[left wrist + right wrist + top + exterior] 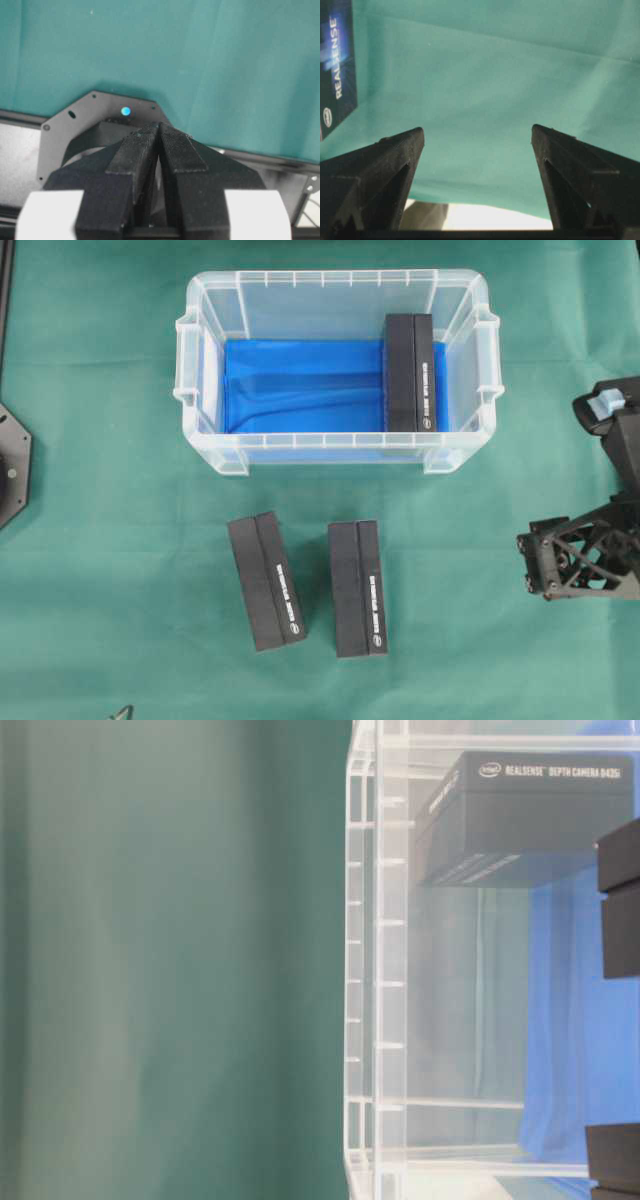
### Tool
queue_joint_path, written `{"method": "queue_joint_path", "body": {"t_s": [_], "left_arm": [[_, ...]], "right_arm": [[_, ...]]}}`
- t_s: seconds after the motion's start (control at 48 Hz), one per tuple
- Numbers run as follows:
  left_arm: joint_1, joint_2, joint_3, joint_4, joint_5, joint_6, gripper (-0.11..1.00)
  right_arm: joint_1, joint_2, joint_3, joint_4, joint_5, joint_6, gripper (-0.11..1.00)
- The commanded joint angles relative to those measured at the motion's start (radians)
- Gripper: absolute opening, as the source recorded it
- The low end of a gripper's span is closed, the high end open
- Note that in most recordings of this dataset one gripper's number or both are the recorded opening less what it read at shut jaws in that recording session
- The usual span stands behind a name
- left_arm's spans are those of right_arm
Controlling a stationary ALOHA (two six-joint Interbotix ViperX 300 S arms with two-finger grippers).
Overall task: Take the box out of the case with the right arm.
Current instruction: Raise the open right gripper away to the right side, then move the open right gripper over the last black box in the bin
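Observation:
The clear case (208, 360) stands at the back middle of the green cloth, with a blue sheet on its bottom. One black box (410, 370) stands inside it against the right wall, and shows through the wall of the case (375, 970) as the box (520, 820) in the table-level view. My right gripper (527, 562) hangs open at the right edge, outside the case and well away from that box. In its wrist view the right gripper (477, 129) holds nothing and sees cloth and part of a black box. My left gripper (160, 126) is shut and empty over its own base plate.
Two more black boxes (266, 580) (358, 587) lie on the cloth in front of the case. One of them shows as a box (337, 65) at the upper left of the right wrist view. The left arm's base plate (10, 465) sits at the left edge.

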Motion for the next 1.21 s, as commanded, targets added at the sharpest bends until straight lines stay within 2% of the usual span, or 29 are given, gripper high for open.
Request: {"method": "queue_joint_path", "body": {"t_s": [0.0, 0.167, 0.292, 0.667, 0.792, 0.917, 1.188], "left_arm": [[-0.002, 0.003, -0.011, 0.002, -0.005, 0.002, 0.0], [-0.002, 0.003, -0.009, 0.003, -0.005, 0.002, 0.0], [-0.002, 0.005, -0.002, 0.003, -0.005, 0.0, 0.0], [-0.002, 0.003, 0.005, 0.003, -0.005, 0.0, 0.0], [-0.002, 0.003, 0.005, 0.003, -0.005, 0.0, 0.0], [-0.002, 0.003, 0.006, 0.003, -0.005, 0.0, 0.0], [-0.002, 0.003, 0.008, 0.003, -0.005, 0.0, 0.0]], "right_arm": [[-0.012, -0.026, -0.002, -0.015, 0.003, -0.009, 0.85], [-0.094, -0.069, 0.029, -0.017, 0.005, -0.083, 0.85], [-0.181, -0.1, 0.049, -0.017, 0.003, -0.172, 0.86], [-0.5, -0.127, 0.064, -0.018, -0.005, -0.522, 0.86], [-0.575, -0.127, 0.067, -0.018, -0.006, -0.58, 0.86], [-0.641, -0.127, 0.074, -0.021, -0.012, -0.607, 0.86], [-0.696, -0.127, 0.107, -0.021, -0.069, -0.635, 0.93]]}}
